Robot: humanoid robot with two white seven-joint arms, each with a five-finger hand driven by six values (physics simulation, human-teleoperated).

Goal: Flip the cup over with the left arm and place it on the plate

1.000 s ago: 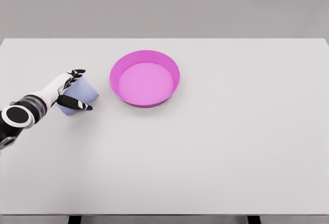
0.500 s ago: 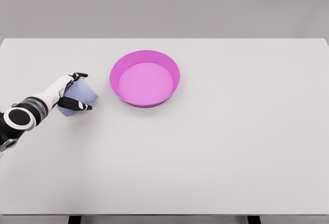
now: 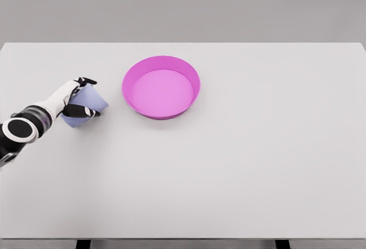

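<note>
Illumination is bright, even and diffuse, with no glare. The plate (image 3: 161,87) casts only a faint soft shadow toward 6 o'clock on the table (image 3: 257,146). Rendering is slightly soft overall, without visible edge distortion.

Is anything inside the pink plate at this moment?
No. The plate shows only its bare pink floor. The cup sits on the table to its left, gripped by the left hand; the cup's inside isn't visible.

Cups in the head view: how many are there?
1. The light blue plastic cup lies on the white table, left of the round pink plate, gripped by the left robot hand. Nothing seems hidden.
</note>
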